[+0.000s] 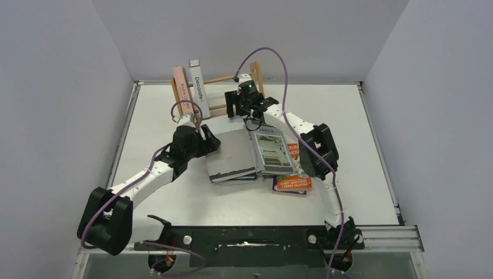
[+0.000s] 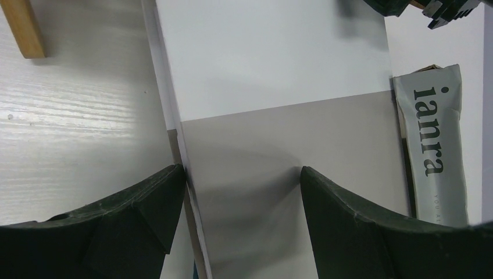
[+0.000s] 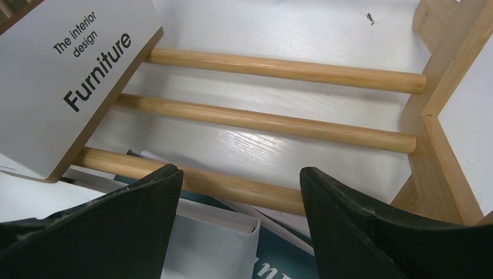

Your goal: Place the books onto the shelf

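A wooden shelf (image 1: 220, 79) stands at the far side of the table (image 1: 360, 145), with a few books (image 1: 195, 87) upright at its left end, leaving room to the right. A pile of books (image 1: 232, 157) lies flat just in front of the shelf. The left gripper (image 2: 241, 174), jaws wide, straddles the left edge of the pile's top grey and white book (image 2: 279, 87), probably to lift it. The right gripper (image 3: 241, 174), also wide and empty, hangs over the shelf's bare right part. Only its wrist view shows a cover reading Furniture (image 3: 75, 75) leaning at the shelf's left end. Only the overhead view shows the whole pile.
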